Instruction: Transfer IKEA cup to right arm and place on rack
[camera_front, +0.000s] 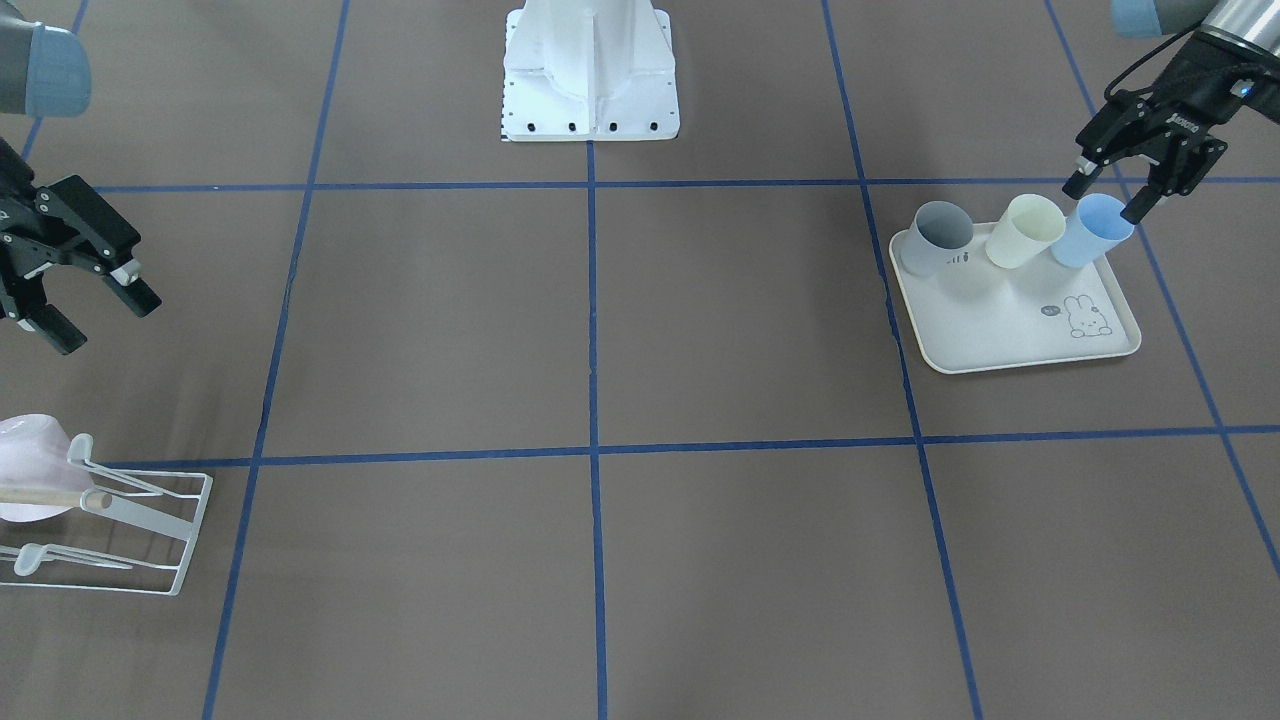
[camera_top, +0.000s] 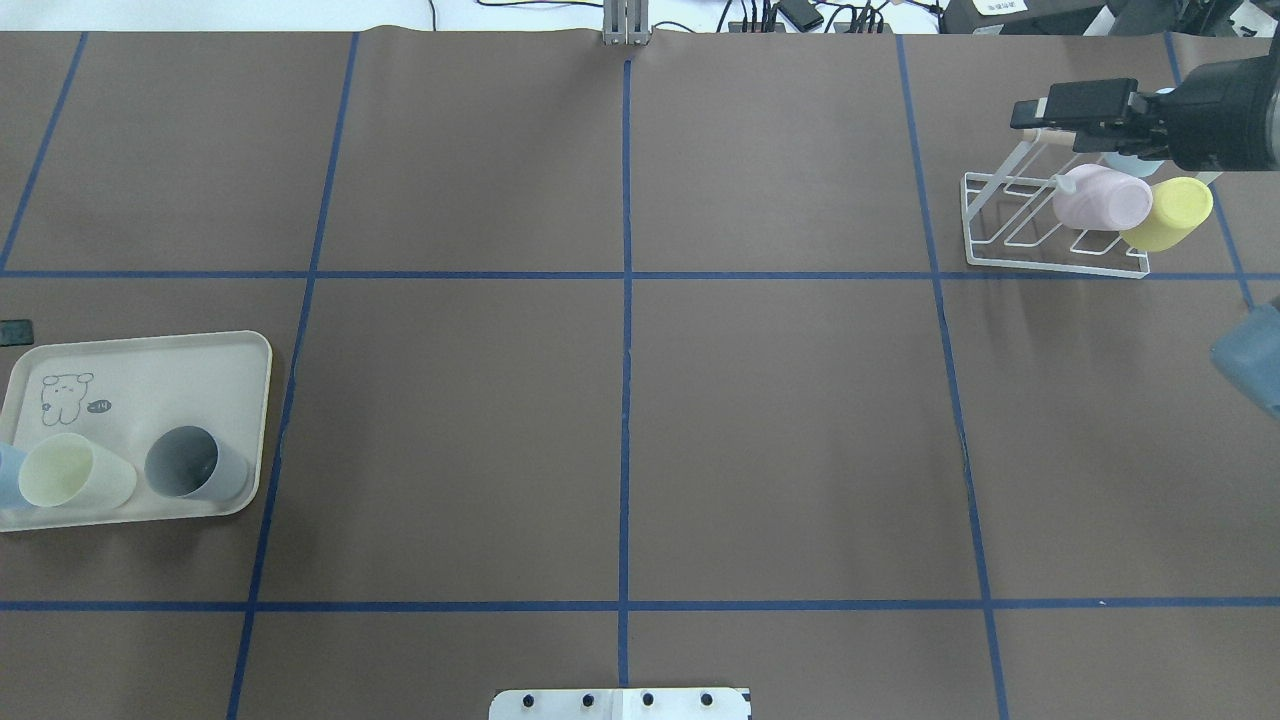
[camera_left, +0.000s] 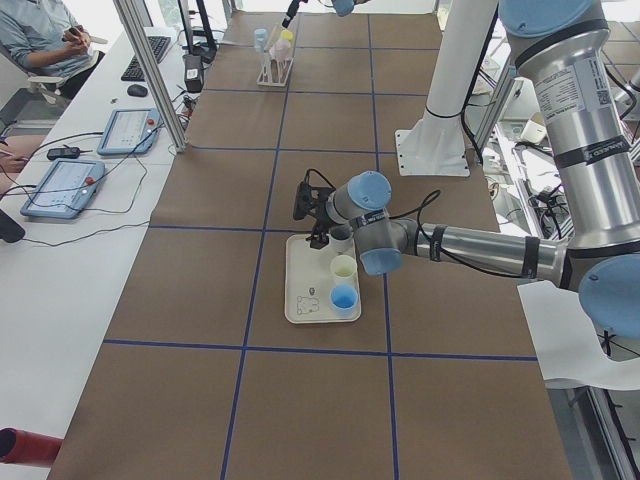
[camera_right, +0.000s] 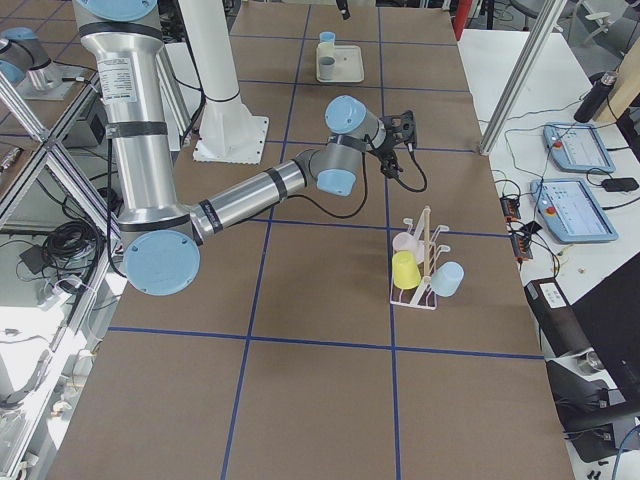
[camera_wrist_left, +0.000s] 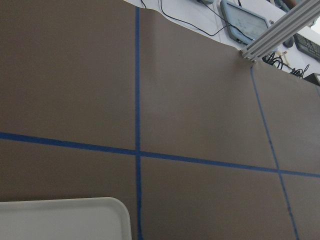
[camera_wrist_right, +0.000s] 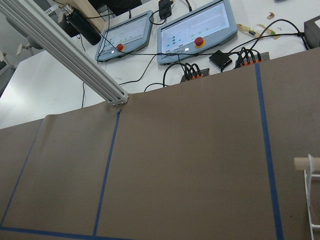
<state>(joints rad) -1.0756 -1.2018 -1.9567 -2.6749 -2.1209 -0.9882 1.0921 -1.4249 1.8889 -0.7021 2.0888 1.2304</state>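
Hovering at the back corner of the tray (camera_front: 1000, 330), the left fingers (camera_front: 1140, 203) are spread wide. From the front they frame the rim of the blue cup (camera_front: 1088, 235), one tip to each side. They do not touch it; they are well above it. The blue cup stands upright on the tray, at one end of a row. The cream cup (camera_front: 1022, 232) is in the middle and the grey cup (camera_front: 938, 238) at the other end, all along the edge nearest the robot. Over on the other side of the worktop (camera_front: 600, 330), the right fingers (camera_front: 140, 298) are apart too, holding nothing, raised above the rack (camera_top: 1055, 266). On the rack, a pink cup (camera_top: 1100, 197) and a yellow cup (camera_top: 1170, 212) sit tipped on the prongs side by side. A pale blue cup (camera_right: 447, 278) sits across the wooden dowel (camera_right: 428, 235) from them.
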